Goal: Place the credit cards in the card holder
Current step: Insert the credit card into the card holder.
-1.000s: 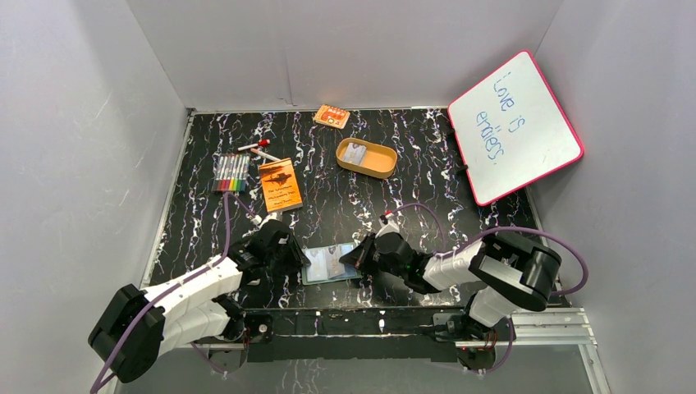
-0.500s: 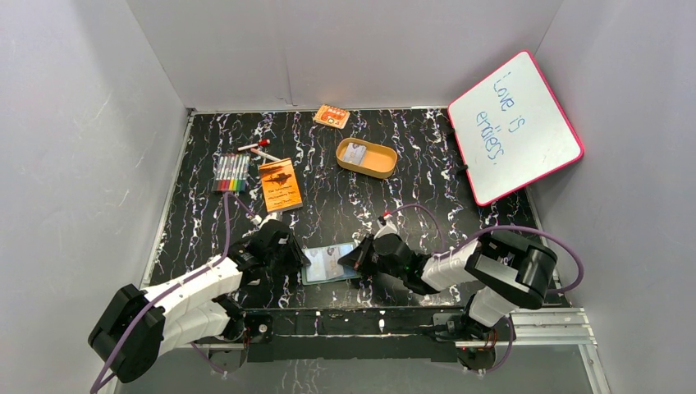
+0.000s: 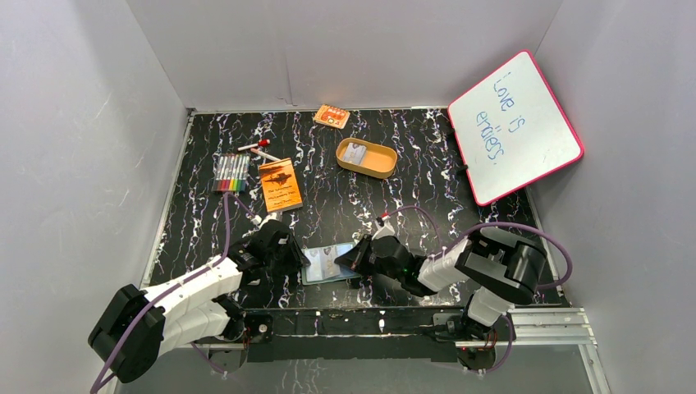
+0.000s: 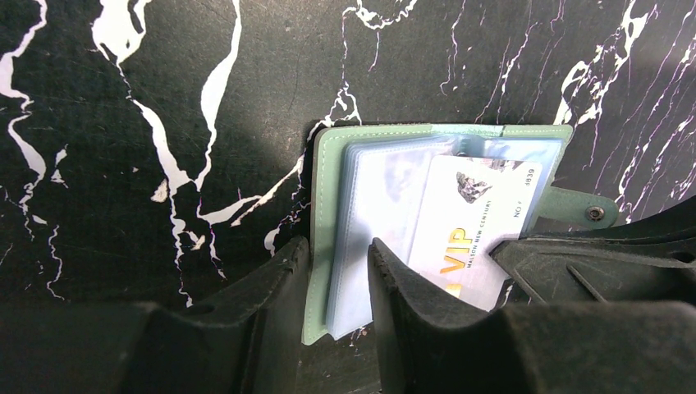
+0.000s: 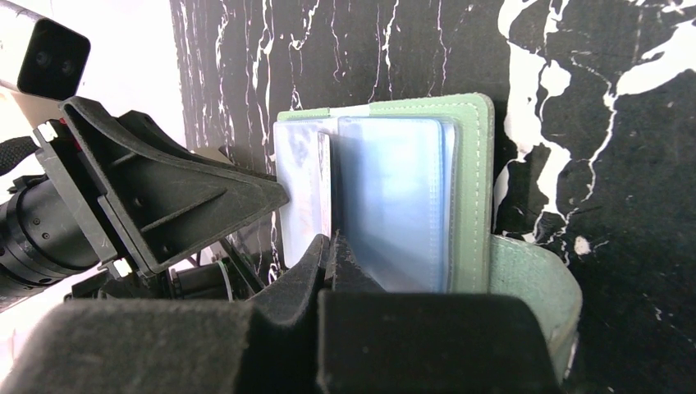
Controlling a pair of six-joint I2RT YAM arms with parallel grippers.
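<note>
The green card holder [image 3: 328,264] lies open near the front edge, its clear pockets [image 4: 386,197] facing up. My left gripper [image 4: 338,254] is partly open astride the card holder's left edge, one finger outside the green cover [image 4: 328,180] and one on the pockets. My right gripper [image 5: 330,242] is shut on a pale credit card [image 4: 476,217] marked VIP. The card lies slanted over the pockets, its left part under a clear leaf. In the right wrist view the card [image 5: 299,180] stands beside the blue pockets [image 5: 394,197]. Another card [image 3: 354,153] lies in the tan tray [image 3: 386,164].
A pink-framed whiteboard [image 3: 515,127] leans at the right wall. An orange booklet [image 3: 281,184], a marker set [image 3: 231,172] and a loose pen [image 3: 261,151] lie at the left. An orange packet [image 3: 331,116] lies at the back. Both grippers [image 3: 299,258] [image 3: 349,258] meet over the holder.
My right arm has crept a little to the left, carrying the card further over the holder. The left arm and the holder have not visibly moved.
</note>
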